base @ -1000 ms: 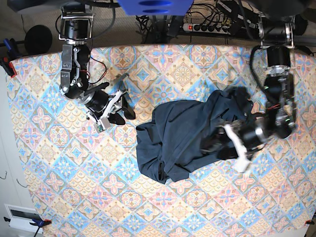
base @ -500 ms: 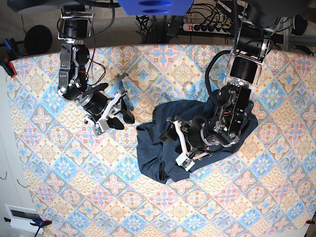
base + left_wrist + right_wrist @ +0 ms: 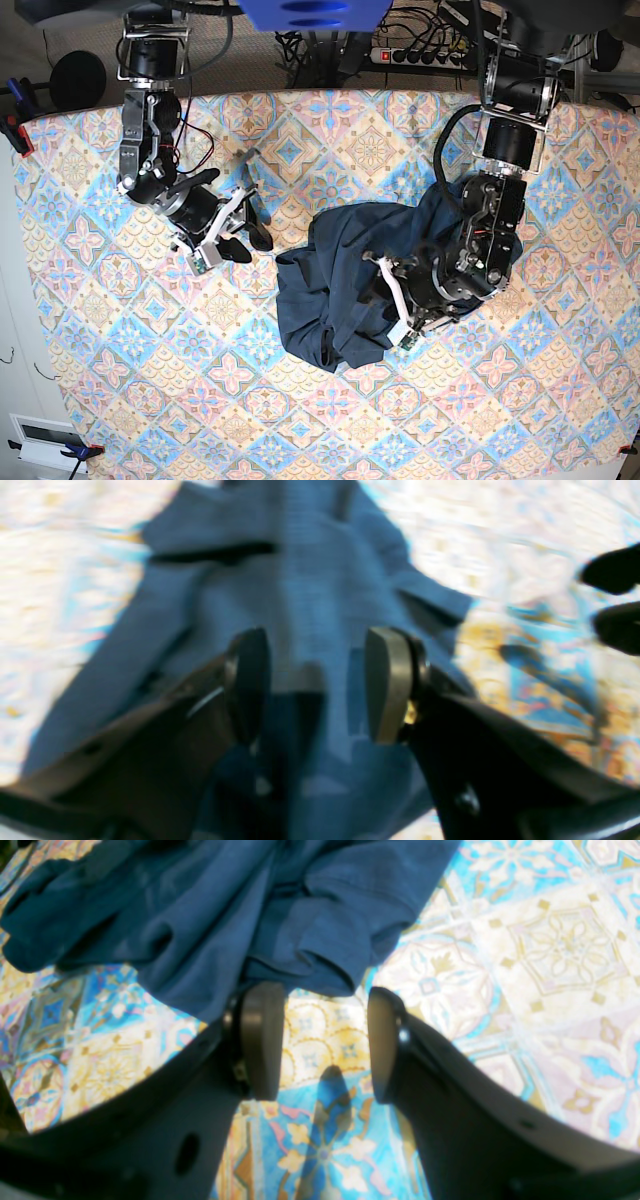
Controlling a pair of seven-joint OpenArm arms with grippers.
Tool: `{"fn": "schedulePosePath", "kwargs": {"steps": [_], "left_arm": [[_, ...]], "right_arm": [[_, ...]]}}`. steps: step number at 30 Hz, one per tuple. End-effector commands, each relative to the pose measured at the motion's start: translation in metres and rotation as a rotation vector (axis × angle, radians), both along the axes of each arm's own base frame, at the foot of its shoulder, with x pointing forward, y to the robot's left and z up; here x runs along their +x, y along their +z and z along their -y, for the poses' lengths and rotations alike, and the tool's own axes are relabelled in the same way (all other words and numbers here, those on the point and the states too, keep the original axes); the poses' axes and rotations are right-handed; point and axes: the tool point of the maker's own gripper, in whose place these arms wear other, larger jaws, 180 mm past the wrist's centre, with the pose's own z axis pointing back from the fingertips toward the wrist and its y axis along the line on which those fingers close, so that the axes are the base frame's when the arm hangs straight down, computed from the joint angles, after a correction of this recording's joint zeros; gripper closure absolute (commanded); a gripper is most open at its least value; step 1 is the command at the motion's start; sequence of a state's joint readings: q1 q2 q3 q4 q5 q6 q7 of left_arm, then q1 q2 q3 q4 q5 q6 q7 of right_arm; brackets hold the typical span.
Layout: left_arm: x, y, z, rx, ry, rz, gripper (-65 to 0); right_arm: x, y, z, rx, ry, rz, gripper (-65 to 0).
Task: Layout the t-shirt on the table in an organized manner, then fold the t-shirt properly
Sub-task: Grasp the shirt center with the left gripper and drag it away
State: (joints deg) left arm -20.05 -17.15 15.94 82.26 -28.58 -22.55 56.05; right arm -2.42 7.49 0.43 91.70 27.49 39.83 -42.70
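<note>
- The left gripper [image 3: 317, 685] has its fingers [image 3: 385, 680] spread, with shirt [image 3: 350, 290] cloth between them; a grasp cannot be told.
- The right gripper [image 3: 320, 1040] is released, the shirt just beyond its fingertips.
- The shirt lies crumpled mid-table [image 3: 120, 350].

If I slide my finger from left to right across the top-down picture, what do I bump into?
Table → right gripper → t-shirt → left gripper, over the shirt → table again.
</note>
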Motion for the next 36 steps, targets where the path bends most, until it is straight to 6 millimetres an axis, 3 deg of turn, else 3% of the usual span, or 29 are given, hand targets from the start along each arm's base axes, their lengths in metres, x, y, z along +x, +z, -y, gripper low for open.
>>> {"fn": "schedulePosePath", "kwargs": {"steps": [1,3,12,15,17,20,24,27,28,33,36], "left_arm": [[0.011,0.018,0.003,-0.012,-0.005,0.058,-29.1],[0.012,0.014,0.001,0.024,-0.003,0.070,-29.1],[-0.006,-0.006,0.043,0.138,-0.148,0.102,-29.1],[-0.006,-0.011,0.041,0.201,-0.162,0.121,-28.8],[-0.004,-0.010,0.038,0.206,-0.155,0.124,-24.1],[0.006,0.001,0.027,0.186,-0.111,0.143,-13.0],[0.022,0.041,0.005,0.077,-0.005,0.210,-11.4],[0.031,0.062,-0.012,-0.035,0.075,0.220,-0.9],[0.033,0.066,-0.018,-0.058,0.095,0.223,0.0],[0.035,0.074,-0.023,-0.111,0.117,0.225,0.0],[0.025,0.056,-0.015,-0.069,0.084,0.169,0.0]], "right_arm": [[0.009,0.019,-0.001,0.033,-0.003,0.061,-26.6],[0.009,0.018,-0.001,0.034,-0.004,0.059,-26.6],[0.009,0.018,-0.001,0.034,-0.004,0.059,-26.6],[0.009,0.018,-0.001,0.034,-0.004,0.059,-26.6],[0.009,0.018,-0.001,0.034,-0.004,0.059,-26.6],[0.009,0.018,-0.001,0.034,-0.004,0.058,-26.6],[0.009,0.017,-0.001,0.034,-0.004,0.056,-26.6],[0.010,0.018,-0.001,0.034,-0.004,0.058,-26.6],[0.010,0.018,-0.001,0.034,-0.004,0.058,-26.6],[0.010,0.017,-0.001,0.034,-0.004,0.056,-26.6],[0.009,0.017,-0.001,0.034,-0.003,0.056,-26.6]]}}
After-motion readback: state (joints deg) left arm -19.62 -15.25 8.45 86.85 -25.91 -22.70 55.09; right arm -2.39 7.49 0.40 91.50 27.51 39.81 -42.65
